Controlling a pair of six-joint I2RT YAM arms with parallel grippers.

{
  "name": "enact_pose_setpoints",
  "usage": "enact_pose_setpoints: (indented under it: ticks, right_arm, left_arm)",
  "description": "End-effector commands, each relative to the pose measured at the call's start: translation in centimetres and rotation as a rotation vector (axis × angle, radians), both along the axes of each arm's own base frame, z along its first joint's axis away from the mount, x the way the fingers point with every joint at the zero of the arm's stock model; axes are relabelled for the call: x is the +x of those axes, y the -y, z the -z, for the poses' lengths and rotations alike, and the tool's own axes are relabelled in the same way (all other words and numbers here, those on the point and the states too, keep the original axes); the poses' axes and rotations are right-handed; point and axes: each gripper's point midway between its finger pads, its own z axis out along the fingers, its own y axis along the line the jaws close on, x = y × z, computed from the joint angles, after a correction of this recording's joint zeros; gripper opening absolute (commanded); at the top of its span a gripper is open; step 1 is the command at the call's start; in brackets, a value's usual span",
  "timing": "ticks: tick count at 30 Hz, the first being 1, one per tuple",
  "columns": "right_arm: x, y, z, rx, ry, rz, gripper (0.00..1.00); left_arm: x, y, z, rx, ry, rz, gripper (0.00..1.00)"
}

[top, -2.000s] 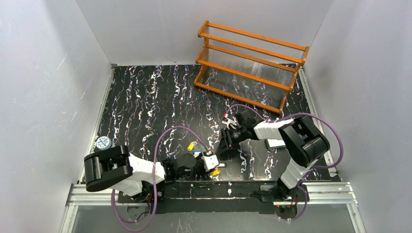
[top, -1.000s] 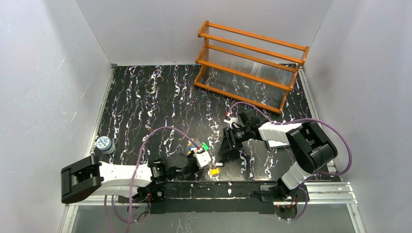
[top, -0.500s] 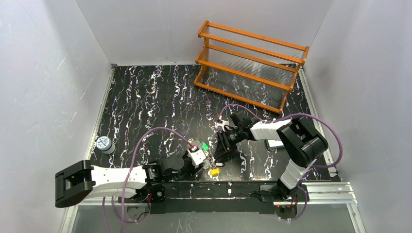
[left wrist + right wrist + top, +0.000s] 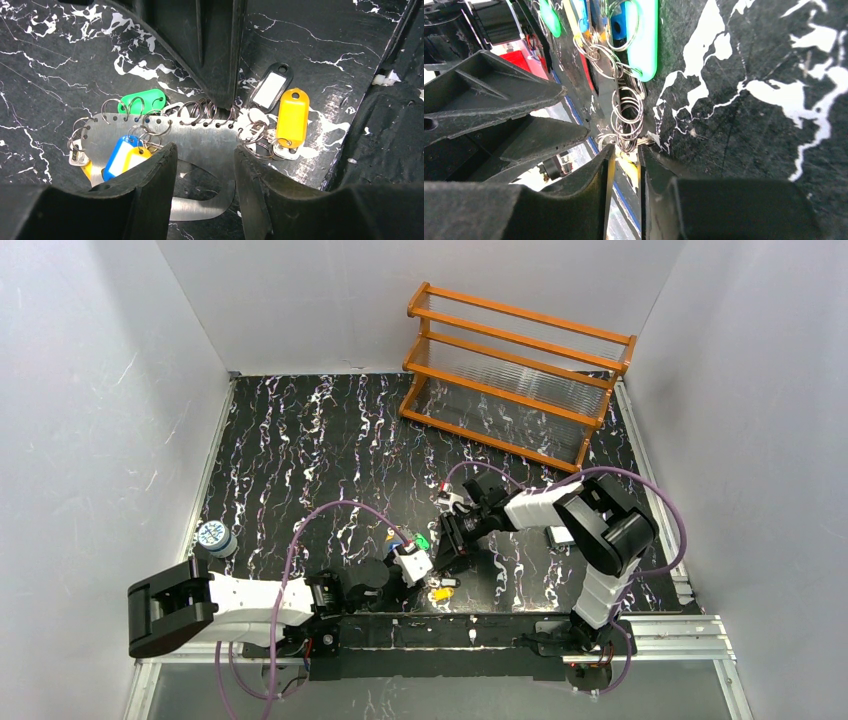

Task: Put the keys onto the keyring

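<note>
The keyring [image 4: 200, 142] is a flat silvery plate lying on the black table, with wire rings hooked along its far edge. Keys hang from those rings: a green tag [image 4: 142, 100], blue [image 4: 116, 159] and yellow [image 4: 135, 156] tags at the left, and black [image 4: 270, 89] and orange-yellow [image 4: 292, 117] tags at the right. My left gripper [image 4: 205, 160] stands open over the plate's near part, pinching nothing. My right gripper [image 4: 625, 150] comes from the far side, jaws nearly together, with the plate's ringed edge between the tips. The top view shows both grippers meeting by the green tag [image 4: 422, 540].
A small round blue-white can [image 4: 212, 536] stands at the left table edge. An orange wooden rack [image 4: 520, 375] stands at the back right. A pale flat object [image 4: 565, 536] lies under the right arm. White walls close in three sides.
My left gripper has opened a little wider and stays over the keyring. The right arm has slid left towards the keys and its jaws have narrowed onto the ringed edge.
</note>
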Motion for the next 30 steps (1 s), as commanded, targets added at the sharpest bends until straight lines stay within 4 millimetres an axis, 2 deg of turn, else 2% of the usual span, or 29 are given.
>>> enact_pose_setpoints:
  ticks: [1,8,14,21,30]
  right_arm:
    - [0.3,-1.3,-0.3,0.027,-0.004,0.003,0.28]
    - [0.8,-1.8,-1.0,0.041,0.001,0.018,0.01]
    - [0.9,-2.1,-3.0,0.066,0.003,0.034,0.01]
    - [0.6,-2.0,-4.4,0.081,-0.012,0.045,0.01]
    - [1.2,-1.7,-6.8,0.081,0.083,0.067,0.01]
  left_arm:
    - [0.5,1.2,-1.9,-0.046,0.040,0.011,0.44]
    - [0.4,0.8,-1.9,-0.031,0.070,0.038,0.44]
    - [0.4,0.5,-2.0,-0.023,0.117,0.071,0.44]
    - [0.7,0.2,-2.7,-0.049,0.187,0.083,0.44]
    - [0.2,1.1,-3.9,-0.117,0.215,0.129,0.44]
